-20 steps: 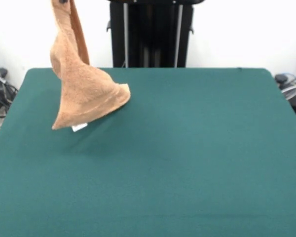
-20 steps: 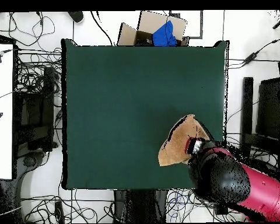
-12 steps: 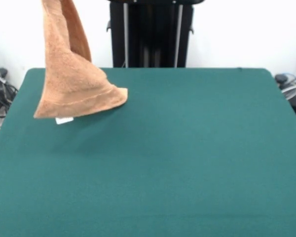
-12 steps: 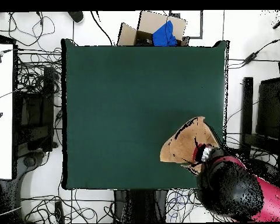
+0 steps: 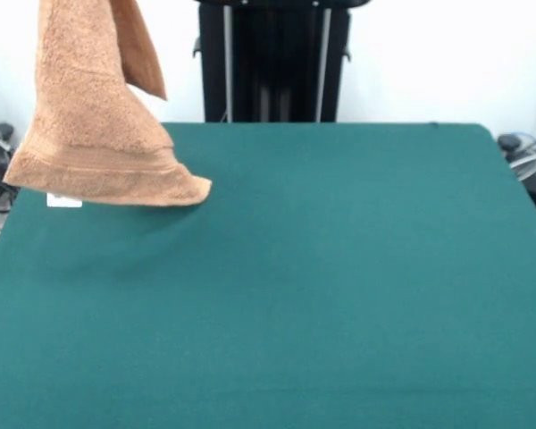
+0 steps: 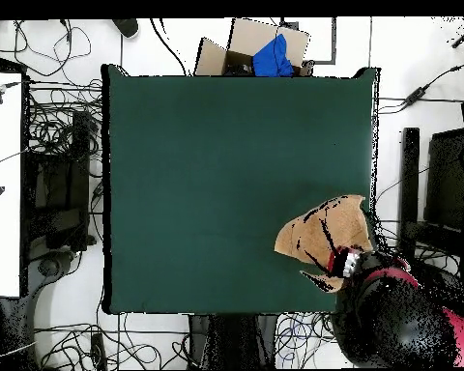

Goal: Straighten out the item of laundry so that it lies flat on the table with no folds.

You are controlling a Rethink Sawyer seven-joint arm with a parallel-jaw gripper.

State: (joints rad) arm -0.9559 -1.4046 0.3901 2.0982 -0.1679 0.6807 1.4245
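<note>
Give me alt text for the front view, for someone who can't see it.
An orange-brown towel hangs from above the picture's top edge at the upper left, its banded lower edge spread wide over the left side of a dark green table. A small white tag shows beneath that edge. The gripper is out of this view.

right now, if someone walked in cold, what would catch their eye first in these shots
The orange-brown towel hanging in the air at the front view's upper left, its lower edge and white tag dangling over the table's edge. Next, the wide green table, bare but for that. From overhead, the red and black arm bulks at the lower right, over the towel's top.
</note>
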